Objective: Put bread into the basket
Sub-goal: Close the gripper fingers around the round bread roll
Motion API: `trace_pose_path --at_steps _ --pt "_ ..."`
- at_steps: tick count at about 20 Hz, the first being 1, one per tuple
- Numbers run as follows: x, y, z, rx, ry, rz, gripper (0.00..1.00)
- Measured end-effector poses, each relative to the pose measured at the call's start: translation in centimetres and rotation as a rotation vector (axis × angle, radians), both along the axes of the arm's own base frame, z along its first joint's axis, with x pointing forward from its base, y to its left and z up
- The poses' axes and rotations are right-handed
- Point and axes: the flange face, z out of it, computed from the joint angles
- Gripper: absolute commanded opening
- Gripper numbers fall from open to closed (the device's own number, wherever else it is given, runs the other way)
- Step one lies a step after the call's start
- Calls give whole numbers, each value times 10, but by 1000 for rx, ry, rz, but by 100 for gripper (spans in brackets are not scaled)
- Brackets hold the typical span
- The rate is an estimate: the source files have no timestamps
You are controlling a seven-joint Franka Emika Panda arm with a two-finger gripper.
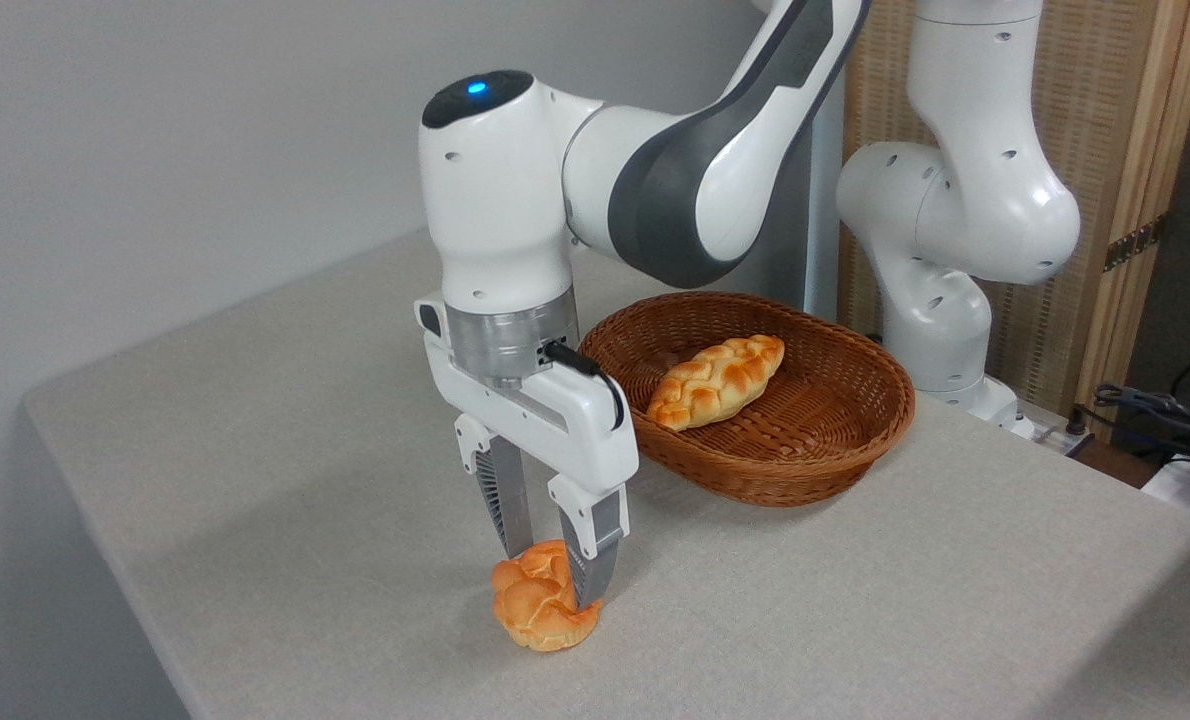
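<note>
The bread (538, 618), a small golden-orange knot-shaped bun, stands tilted on the grey table near its front edge. My gripper (552, 577) comes straight down on it, and both open fingers straddle the bun's upper half, one on each side. The bun's bottom is touching the tabletop. The reddish-brown wicker basket (805, 480) sits behind and to the right of the gripper, about a hand's width from it.
A longer braided loaf (717, 380) lies inside the basket. The arm's white base (940, 330) stands behind the basket at the right. Cables (1165, 420) lie at the far right. The table's (275, 420) left and front edges are close to the bun.
</note>
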Motion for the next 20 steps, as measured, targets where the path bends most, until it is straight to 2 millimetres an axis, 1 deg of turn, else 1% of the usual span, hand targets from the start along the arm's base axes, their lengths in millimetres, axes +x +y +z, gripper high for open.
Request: trace_pose_path --at_steps 1,2,3,4,6,8,18,19,20 --pt "1 0 -2 0 -1 -1 78" --pt "2 -1 -2 0 -6 -2 62" --pt "2 -1 -2 0 -11 -2 51" --pt "3 -1 -2 0 -14 -2 41" --pt "3 -1 -2 0 -15 -2 27" --pt "3 -1 -2 0 -14 -2 25" --pt "2 -1 -3 0 -10 -2 25" --pt "1 -1 -3 0 -4 -2 24" --pt "0 -1 -2 0 3 -2 21"
